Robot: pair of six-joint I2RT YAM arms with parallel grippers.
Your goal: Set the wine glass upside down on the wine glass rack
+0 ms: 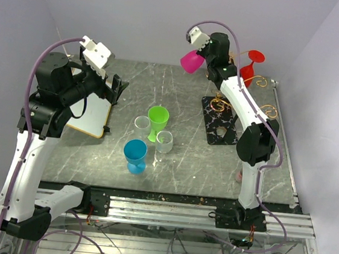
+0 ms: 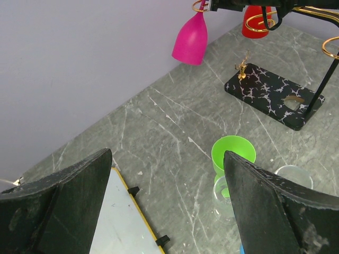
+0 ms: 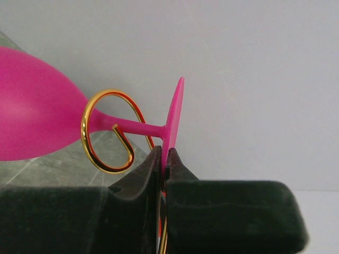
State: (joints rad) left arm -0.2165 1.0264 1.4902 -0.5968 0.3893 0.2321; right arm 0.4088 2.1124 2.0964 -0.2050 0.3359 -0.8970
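My right gripper (image 3: 164, 153) is shut on the foot of a pink wine glass (image 3: 37, 121), whose stem passes through a curled gold loop (image 3: 106, 132) of the wine glass rack. In the top view the pink glass (image 1: 193, 61) hangs bowl-down at the rack's left arm, high above the rack's black marbled base (image 1: 222, 120). It also shows in the left wrist view (image 2: 190, 39). A red wine glass (image 1: 252, 66) hangs on the rack's far side. My left gripper (image 2: 169, 196) is open and empty, over the table's left part.
A green glass (image 1: 157, 121), a blue glass (image 1: 135, 155) and two clear glasses (image 1: 142, 124) (image 1: 164, 141) stand mid-table. A white board with a yellow edge (image 1: 92, 114) lies at the left. Walls close in at the back and sides.
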